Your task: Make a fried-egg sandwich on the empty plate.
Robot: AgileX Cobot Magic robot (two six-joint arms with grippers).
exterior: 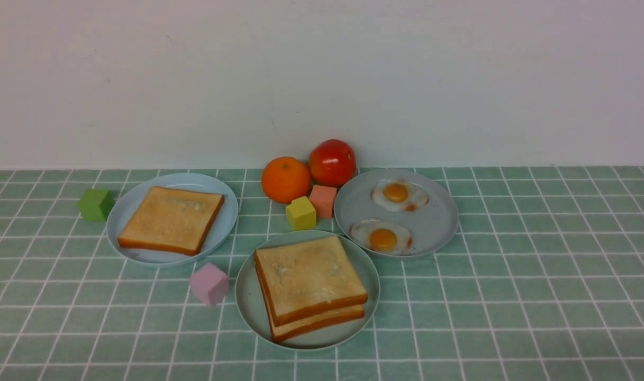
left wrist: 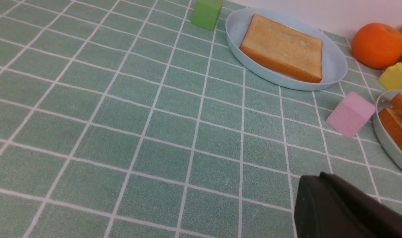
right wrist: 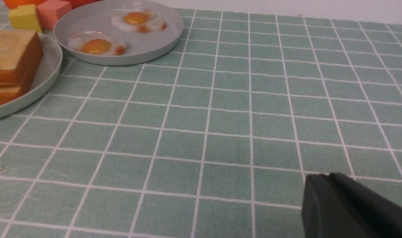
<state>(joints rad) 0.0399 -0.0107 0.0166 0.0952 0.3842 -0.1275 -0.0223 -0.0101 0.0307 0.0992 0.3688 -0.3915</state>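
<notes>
The mint-green plate sits front centre and holds two golden toast slices stacked one on the other; no egg shows between them. A third toast slice lies on the pale blue plate at the left. Two fried eggs lie on the grey-blue plate at the right. Neither gripper shows in the front view. My left gripper is shut and empty over the cloth, short of the pink cube. My right gripper is shut and empty over the cloth, right of the plates.
An orange and a tomato stand at the back by the wall. Cubes lie around the plates: green, pink, yellow and salmon. A green checked cloth covers the table.
</notes>
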